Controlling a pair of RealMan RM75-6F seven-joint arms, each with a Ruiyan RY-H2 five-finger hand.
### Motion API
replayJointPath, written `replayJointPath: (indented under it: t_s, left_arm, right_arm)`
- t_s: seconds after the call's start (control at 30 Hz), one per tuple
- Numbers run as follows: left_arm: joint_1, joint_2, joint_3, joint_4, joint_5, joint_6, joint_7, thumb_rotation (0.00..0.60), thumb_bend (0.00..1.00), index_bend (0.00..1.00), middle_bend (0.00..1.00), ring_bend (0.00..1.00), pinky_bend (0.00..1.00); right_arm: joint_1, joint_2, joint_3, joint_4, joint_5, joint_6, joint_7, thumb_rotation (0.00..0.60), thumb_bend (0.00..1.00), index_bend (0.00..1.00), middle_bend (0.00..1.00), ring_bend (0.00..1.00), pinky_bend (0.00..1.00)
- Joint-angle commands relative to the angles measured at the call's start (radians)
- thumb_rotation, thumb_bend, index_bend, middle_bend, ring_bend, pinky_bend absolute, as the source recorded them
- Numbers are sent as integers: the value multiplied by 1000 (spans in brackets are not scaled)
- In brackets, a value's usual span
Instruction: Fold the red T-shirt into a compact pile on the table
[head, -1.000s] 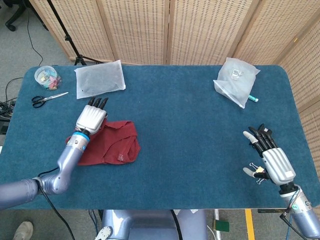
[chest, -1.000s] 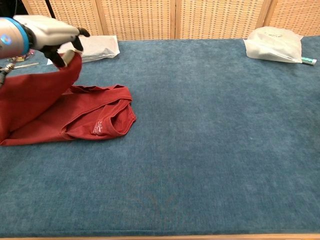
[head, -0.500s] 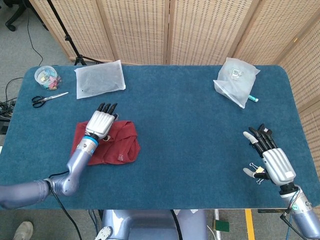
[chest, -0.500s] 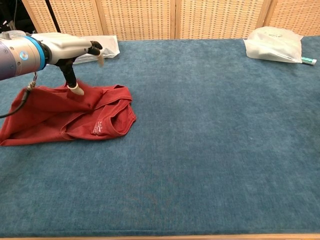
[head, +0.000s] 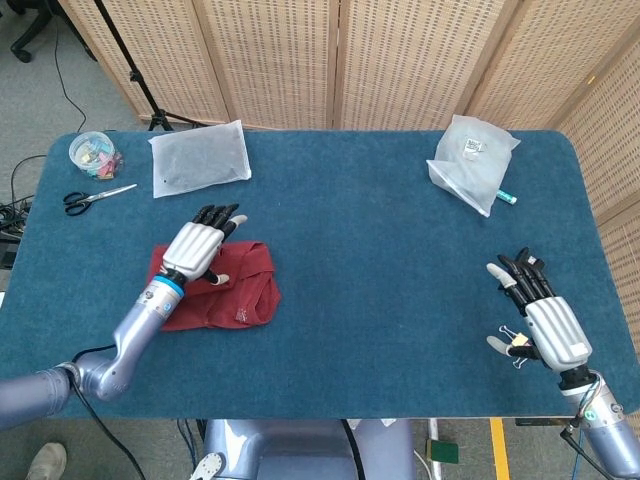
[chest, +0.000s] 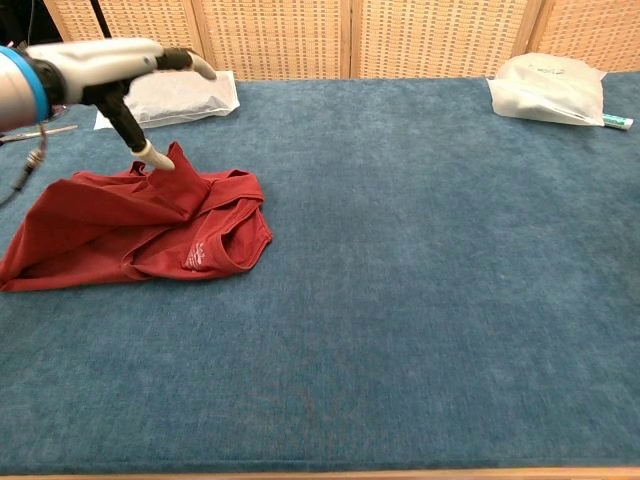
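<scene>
left hand (head: 200, 248) above crumpled red t-shirt (chest: 140, 225), fingers spread, thumb tip touching cloth, gripping nothing; right hand (head: 545, 320) spread, empty, over table (head: 380, 300) edge.

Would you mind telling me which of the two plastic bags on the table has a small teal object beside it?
The crumpled plastic bag at the far right has the teal object at its edge; the flat bag at far left has none.
</scene>
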Motion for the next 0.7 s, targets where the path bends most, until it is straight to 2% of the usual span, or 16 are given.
replayJointPath:
  t_s: [0.03,0.17,0.33,0.43,0.57,0.7]
  left_arm:
    - [71,73,-7,-18,179,82,-224,600,0,0,0,0,0]
    - [111,90,12,42,321,175,-389,600,0,0,0,0,0]
    - [153,89,92,170,411,199,-436,600,0,16,0,0,0]
    - [178,49,117,263,430,220,-495,600,0,109,0,0,0]
    - [222,-34,144,445,448,257,-641,600,0,246,0,0,0]
    - [242,-89,177,600,478,270,-702,600,0,296,0,0,0]
  right_arm:
    - [0,-1,0,-2,-1,0,-4,600,0,0,0,0,0]
    - [0,-3,-2,-5,-3,-1,-14,600,0,0,0,0,0]
    - [-1,-4,-3,-7,-4,-1,-19,600,0,0,0,0,0]
    - [-2,-4,-3,-8,-5,2,-19,600,0,0,0,0,0]
    - [-1,-5,-4,-9,-6,0,-22,600,0,0,0,0,0]
    - [-1,-6,-5,-10,-7,-1,-23,600,0,0,0,0,0]
